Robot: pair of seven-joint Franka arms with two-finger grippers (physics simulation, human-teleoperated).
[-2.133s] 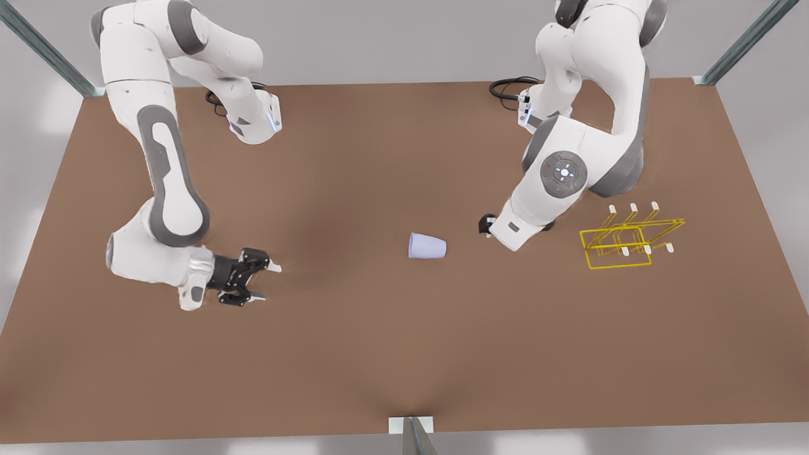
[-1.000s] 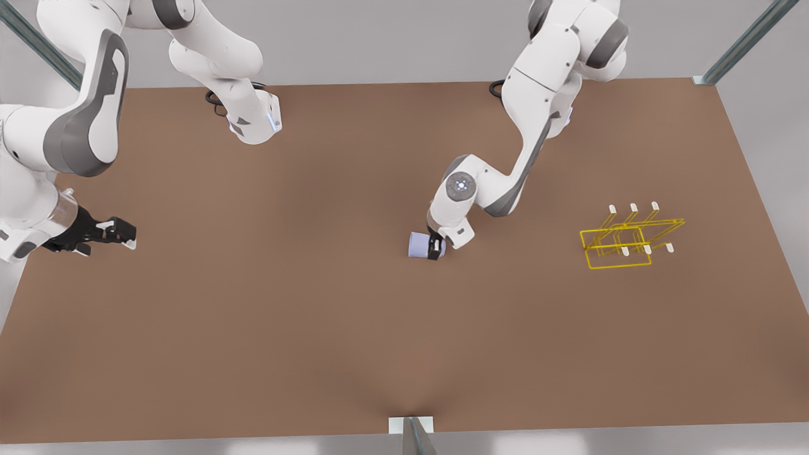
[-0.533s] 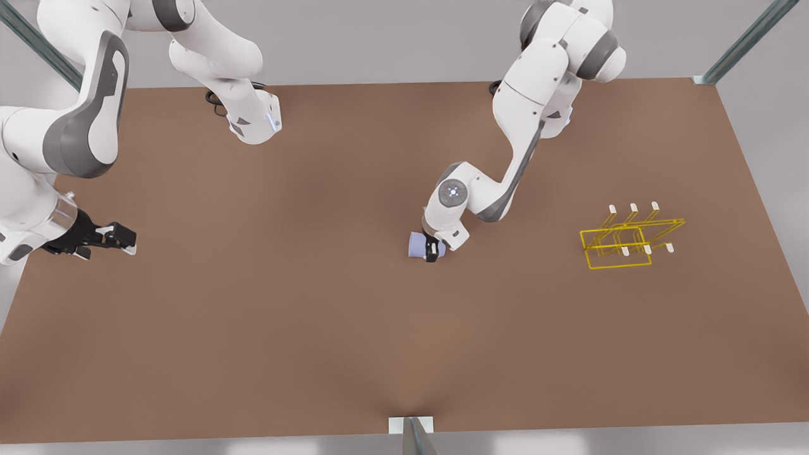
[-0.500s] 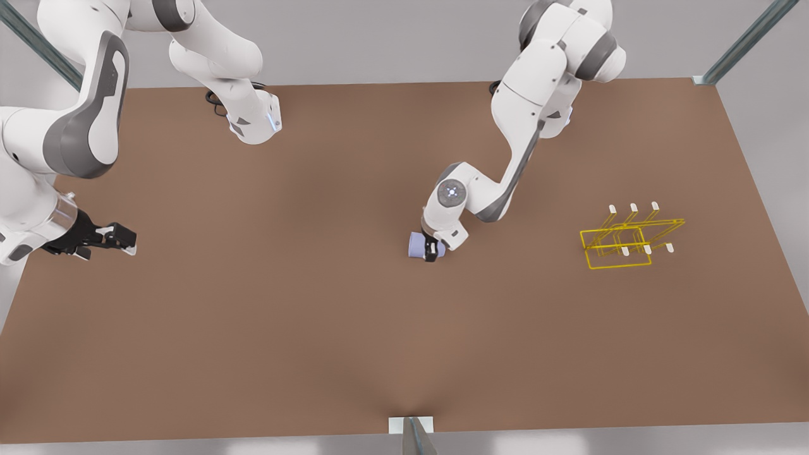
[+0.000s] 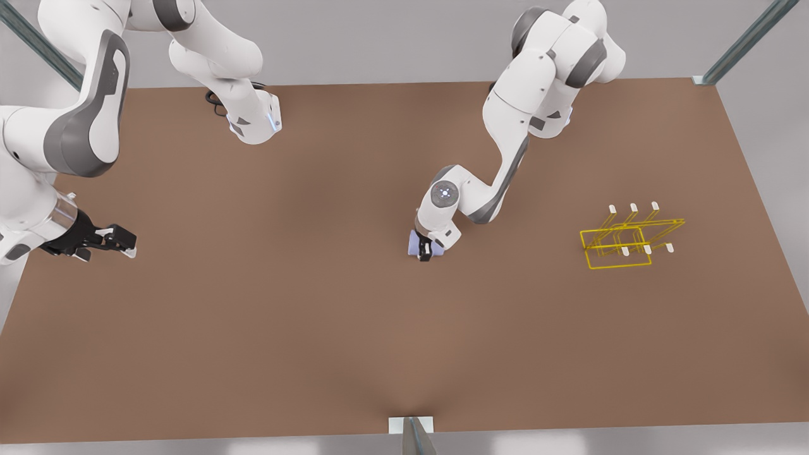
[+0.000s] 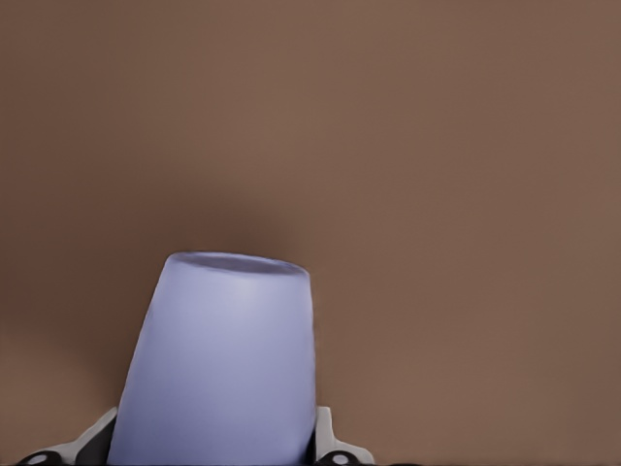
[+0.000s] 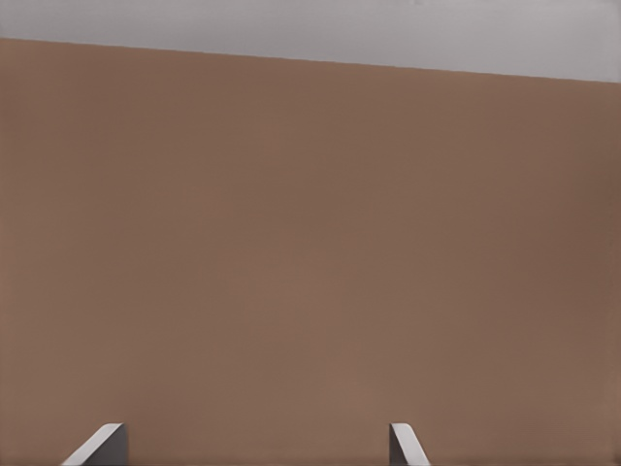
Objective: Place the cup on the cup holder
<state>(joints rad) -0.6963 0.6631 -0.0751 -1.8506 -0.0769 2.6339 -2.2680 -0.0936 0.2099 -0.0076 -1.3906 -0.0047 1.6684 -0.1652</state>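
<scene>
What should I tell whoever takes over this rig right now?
Left gripper: at the table's middle, jaws around the cup, which lies on its side; a firm grip isn't confirmed.
Right gripper: waiting open at the front view's left edge.
Cup holder: bare, on the front view's right.
Done: cup reached.
Left: lift it, carry it over, seat it on a prong.

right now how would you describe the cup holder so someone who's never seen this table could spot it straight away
Start from the big brown table and go to the front view's right side, well clear of the left claw at the small lavender-blue tumbler near the middle. The thin yellow wire-frame rack stands there alone, with slanted prongs tipped with white caps.
</scene>
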